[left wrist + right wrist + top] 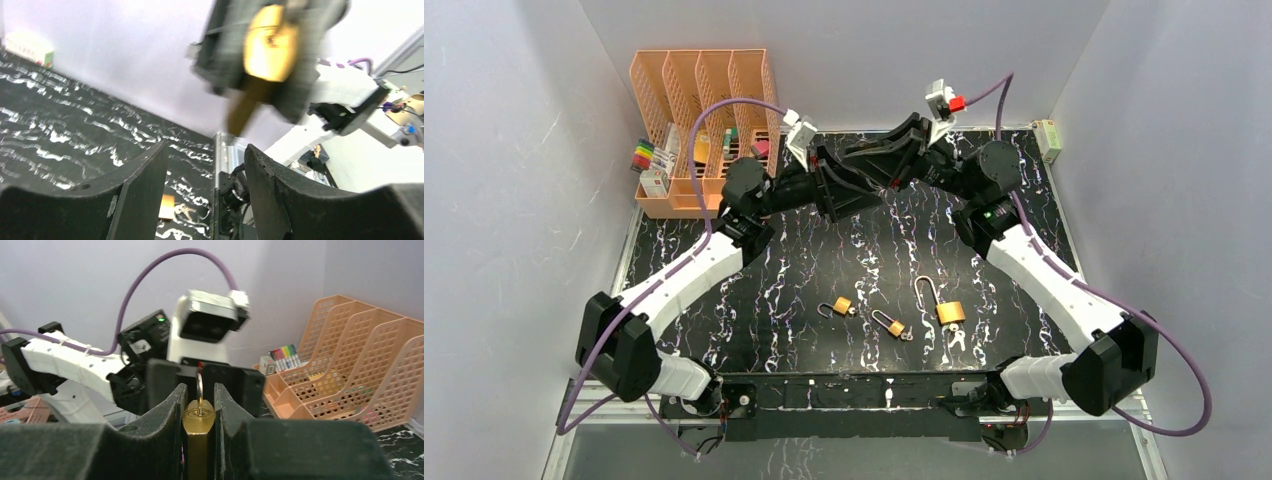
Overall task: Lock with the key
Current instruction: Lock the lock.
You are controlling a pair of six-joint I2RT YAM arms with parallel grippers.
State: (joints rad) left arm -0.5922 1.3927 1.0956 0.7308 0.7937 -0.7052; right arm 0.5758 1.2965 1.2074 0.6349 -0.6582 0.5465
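Brass padlock [198,426] clamped between fingers of right gripper [198,392], raised over far middle of black marbled mat [804,250]. Key [244,109] seated in padlock, pointed toward left gripper [206,150]. Left gripper jaws spread, nothing held, key clear of its fingers. Small padlock [842,306], second small padlock [892,325] and larger padlock [946,310] laid on mat near front edge.

Orange file rack [699,100] holding markers [641,155]; black marbled mat [844,250].
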